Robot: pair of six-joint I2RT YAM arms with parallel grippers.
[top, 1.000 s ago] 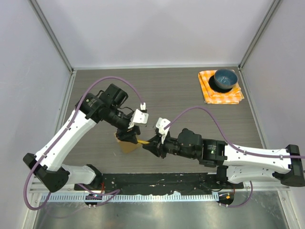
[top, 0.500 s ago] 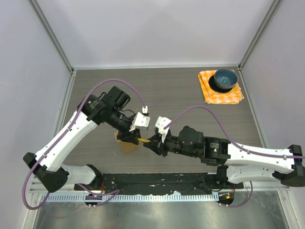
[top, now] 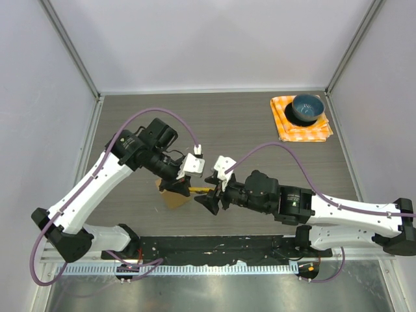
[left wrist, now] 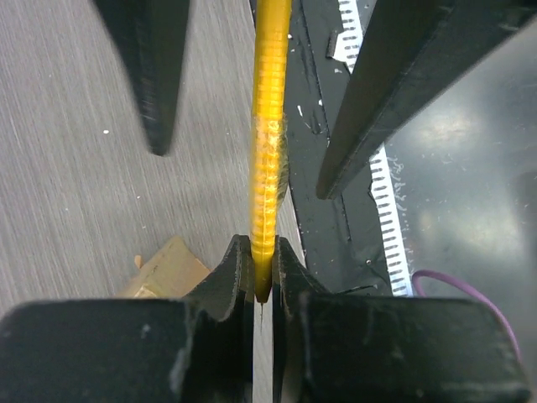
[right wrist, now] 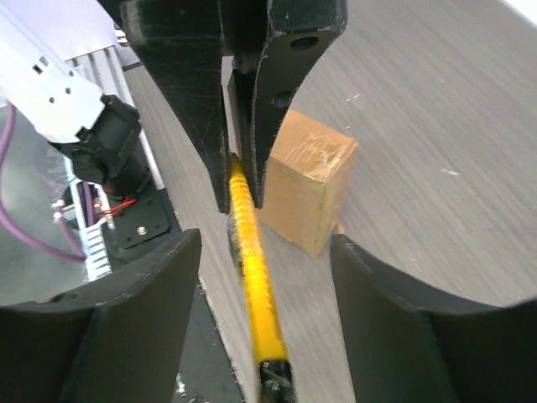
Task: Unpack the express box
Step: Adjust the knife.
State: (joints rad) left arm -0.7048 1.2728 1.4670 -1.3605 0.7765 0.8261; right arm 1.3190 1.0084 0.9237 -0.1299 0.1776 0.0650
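The express box (top: 173, 196), a small brown carton, lies on the table near the front edge; it also shows as the box (right wrist: 307, 179) and the box (left wrist: 168, 267). A thin yellow ribbed stick (left wrist: 270, 143) with a black end runs level between the two grippers. My left gripper (left wrist: 263, 270) is shut on one end of it, well above the box. My right gripper (right wrist: 264, 243) stands open around the stick (right wrist: 256, 285), its fingers (left wrist: 394, 92) apart from it on both sides. From above, the left gripper (top: 184, 188) and the right gripper (top: 209, 197) face each other.
A blue bowl (top: 307, 108) sits on an orange checked cloth (top: 320, 131) at the back right corner. The black base rail (top: 214, 247) runs along the near edge, close under the grippers. Grey walls enclose the table on three sides.
My right gripper has opened and let go of the yellow stick. My left gripper has closed on the stick's other end. The box has not moved.
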